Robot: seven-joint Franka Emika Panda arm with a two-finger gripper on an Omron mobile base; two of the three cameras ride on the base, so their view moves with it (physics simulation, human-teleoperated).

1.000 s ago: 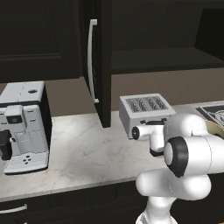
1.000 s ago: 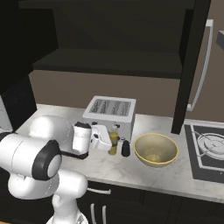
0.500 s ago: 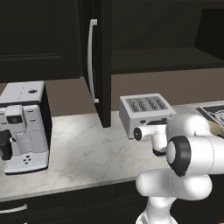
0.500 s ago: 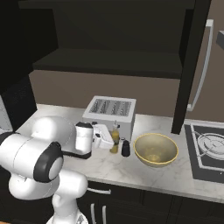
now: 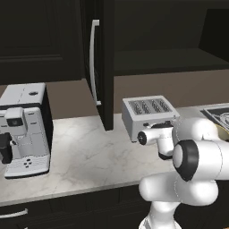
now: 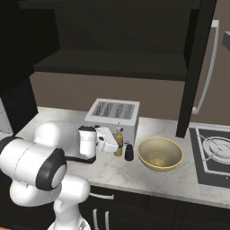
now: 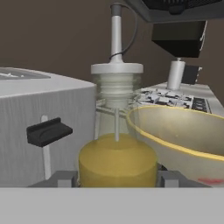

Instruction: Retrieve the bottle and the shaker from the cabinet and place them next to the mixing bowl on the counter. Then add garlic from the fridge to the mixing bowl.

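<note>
I'm setting the bottle [image 7: 117,144] down on the counter [image 6: 179,179] beside the mixing bowl [image 6: 160,153], with the shaker [image 6: 129,152] alongside — the gripper [image 6: 117,144] is clamping it, jaws partway closed. Next I'd release and back away — then the fridge for garlic.

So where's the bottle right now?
In the right base view the bottle stands on the counter, between the toaster and the shaker.

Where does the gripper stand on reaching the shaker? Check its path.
Probably yes. The shaker stands on the counter just past the gripper, which has its fingers around the bottle. It must let go first; the bowl sits close.
</note>
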